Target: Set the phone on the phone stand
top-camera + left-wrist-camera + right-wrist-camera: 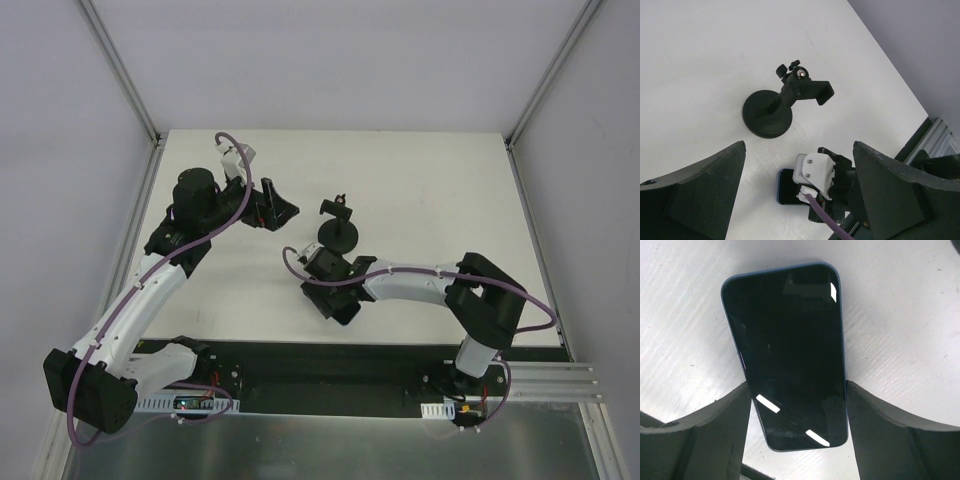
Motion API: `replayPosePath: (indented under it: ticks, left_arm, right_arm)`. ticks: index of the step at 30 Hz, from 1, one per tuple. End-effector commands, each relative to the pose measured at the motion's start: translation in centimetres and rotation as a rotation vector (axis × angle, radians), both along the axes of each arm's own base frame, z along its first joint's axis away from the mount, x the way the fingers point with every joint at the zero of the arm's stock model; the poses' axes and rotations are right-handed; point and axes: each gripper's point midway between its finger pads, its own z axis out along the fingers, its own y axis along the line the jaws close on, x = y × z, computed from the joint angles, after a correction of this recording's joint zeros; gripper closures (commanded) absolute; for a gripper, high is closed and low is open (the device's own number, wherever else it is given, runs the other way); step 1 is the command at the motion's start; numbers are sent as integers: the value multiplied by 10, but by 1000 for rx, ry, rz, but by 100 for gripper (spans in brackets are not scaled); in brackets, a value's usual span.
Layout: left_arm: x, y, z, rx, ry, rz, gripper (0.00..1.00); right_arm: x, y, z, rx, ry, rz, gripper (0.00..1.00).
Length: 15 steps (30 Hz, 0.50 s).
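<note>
Flat and face-up on the table (420, 180): the phone (787, 355), between the right gripper's (796, 387) fingers, one at each long edge. Cannot tell whether clamped or merely flanked. Near it but apart, the stand (771, 116), upright on its disc. Farther left, left gripper (799, 147) spread wide, holding nothing.

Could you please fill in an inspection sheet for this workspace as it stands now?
Surface: white table, no spills seen.
Job's things: phone lies flat on the table, glossy face up; phone stand upright nearby, cradle empty.
Clutter: nothing seen.
Grippers: left tool open, holding nothing, looking down at the stand; right tool straddles the phone, fingers at its long edges, grip unconfirmed.
Cables: purple cable looped along each arm.
Surroundings: pale walls, metal frame posts.
</note>
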Motion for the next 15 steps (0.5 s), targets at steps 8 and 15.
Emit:
replayPosePath:
  ticks: [8,15]
  left_arm:
    - [8,11,-4,19,29,90,13]
    - [9,3,-14,16,79,56,14]
  right_arm:
    - [12,-17,7,2,-229,-113,99]
    - [11,-16,18,70,-240,-138,99]
